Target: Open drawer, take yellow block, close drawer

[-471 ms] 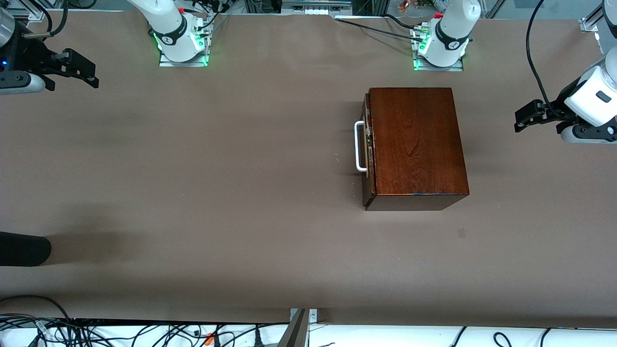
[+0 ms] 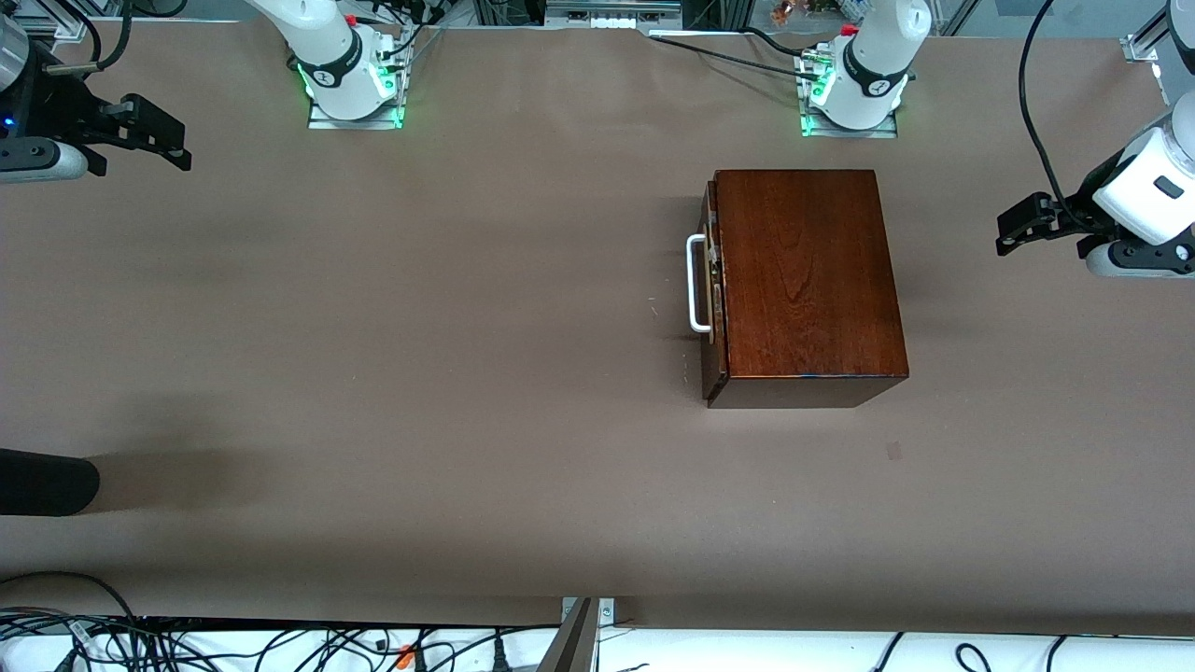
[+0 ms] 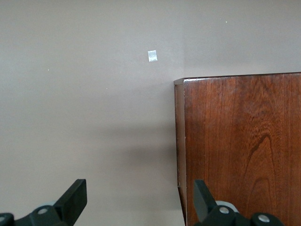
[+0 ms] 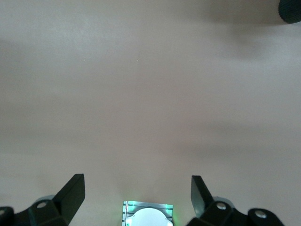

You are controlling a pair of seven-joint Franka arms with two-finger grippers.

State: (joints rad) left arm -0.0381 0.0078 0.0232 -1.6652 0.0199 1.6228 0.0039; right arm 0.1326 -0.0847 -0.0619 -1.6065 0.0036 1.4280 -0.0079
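Observation:
The dark mahogany box [image 2: 803, 271] stands on the table in front of the left arm's base. Its drawer [image 2: 710, 280] is pushed in, and the white bar handle [image 2: 696, 285] faces the right arm's end of the table. The yellow block is hidden. My left gripper [image 2: 1010, 233] hangs open past the box at the left arm's end of the table. In the left wrist view the gripper [image 3: 138, 193] is empty, with the box [image 3: 244, 146] just under one finger. My right gripper [image 2: 177, 145] waits open and empty at the right arm's end; in its wrist view the gripper [image 4: 136, 188] is over bare table.
A black rounded object [image 2: 47, 481] juts in at the right arm's end, nearer the camera, and also shows in the right wrist view [image 4: 291, 9]. A small tape mark [image 2: 894, 451] lies nearer the camera than the box. Cables [image 2: 280, 644] run along the near edge.

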